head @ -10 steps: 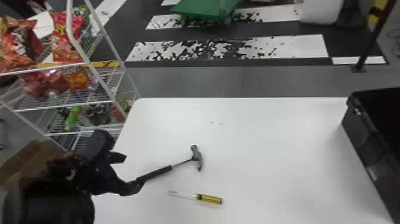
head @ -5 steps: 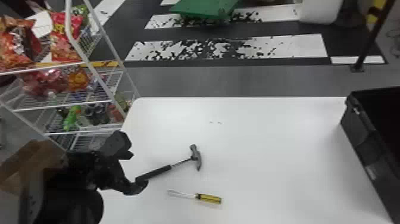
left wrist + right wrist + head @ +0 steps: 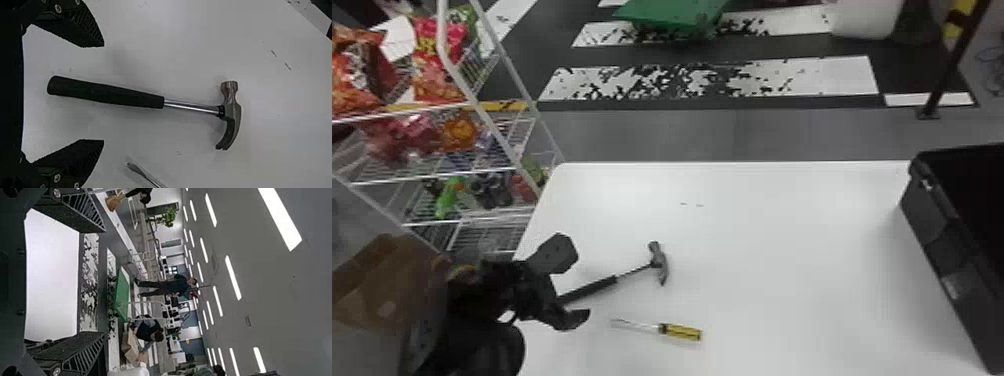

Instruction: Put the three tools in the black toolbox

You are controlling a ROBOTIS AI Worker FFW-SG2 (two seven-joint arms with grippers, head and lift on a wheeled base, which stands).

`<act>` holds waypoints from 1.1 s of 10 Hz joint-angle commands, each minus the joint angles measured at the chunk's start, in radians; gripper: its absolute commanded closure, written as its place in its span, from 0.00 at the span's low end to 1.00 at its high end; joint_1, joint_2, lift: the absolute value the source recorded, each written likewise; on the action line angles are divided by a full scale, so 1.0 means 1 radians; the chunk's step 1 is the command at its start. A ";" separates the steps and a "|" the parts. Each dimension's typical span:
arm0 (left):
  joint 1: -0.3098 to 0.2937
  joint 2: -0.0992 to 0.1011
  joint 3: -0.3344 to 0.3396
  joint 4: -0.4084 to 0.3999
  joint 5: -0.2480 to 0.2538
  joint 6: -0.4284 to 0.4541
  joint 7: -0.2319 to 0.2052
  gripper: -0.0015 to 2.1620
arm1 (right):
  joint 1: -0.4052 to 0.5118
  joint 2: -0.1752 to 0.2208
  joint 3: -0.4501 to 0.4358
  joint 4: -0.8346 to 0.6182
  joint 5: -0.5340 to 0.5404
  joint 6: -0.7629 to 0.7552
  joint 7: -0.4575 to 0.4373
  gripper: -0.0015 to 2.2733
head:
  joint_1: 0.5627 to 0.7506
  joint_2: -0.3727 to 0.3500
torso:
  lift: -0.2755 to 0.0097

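1. Step in hand: judged to be the pick-up of the steel claw hammer with a black handle (image 3: 117, 95). It lay flat on the white, smooth-topped bench (image 3: 782, 250).
2. Left tool, black with two flat fingers (image 3: 103, 93): set wide, holding nothing. In the left wrist view, the hammer's handle lay between its fingers, apart from both.
3. Right tool, also black and two-fingered (image 3: 105, 283): set wide and empty.
4. Second item: the slim screwdriver with a yellow handle (image 3: 678, 331) lay on the bench beside the hammer.
5. Destination: the black, open-topped plastic toolbox (image 3: 939, 245) stood at the robot's right. Its dark interior did not reveal the contents; the third item's place could not be told.
6. Next move: the left tool needed to be lowered about the handle, then closed squarely. A grip near the butt could let the heavy head swing down.
7. View comparison: the head view gave the toolbox's position and the screwdriver's yellow handle; the left wrist view gave the screwdriver's metal tip and the finger clearance.
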 commanded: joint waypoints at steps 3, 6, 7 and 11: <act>-0.028 -0.002 -0.037 0.068 -0.021 0.002 0.023 0.07 | -0.002 -0.013 -0.011 0.005 -0.011 0.002 0.000 0.03 | 0.70 0.77 | 0.77; -0.057 0.001 -0.034 0.073 -0.024 0.008 0.017 0.10 | -0.003 -0.021 -0.011 0.017 -0.017 0.002 0.002 0.03 | 0.70 0.73 | 0.77; -0.059 0.001 -0.034 0.080 -0.032 0.014 0.014 0.11 | -0.003 -0.021 -0.011 0.015 -0.019 -0.001 0.002 0.03 | 0.70 0.73 | 0.77; -0.060 0.000 -0.022 0.117 -0.023 0.020 0.015 0.12 | 0.003 -0.023 -0.011 0.014 -0.016 -0.007 0.002 0.03 | 0.70 0.74 | 0.77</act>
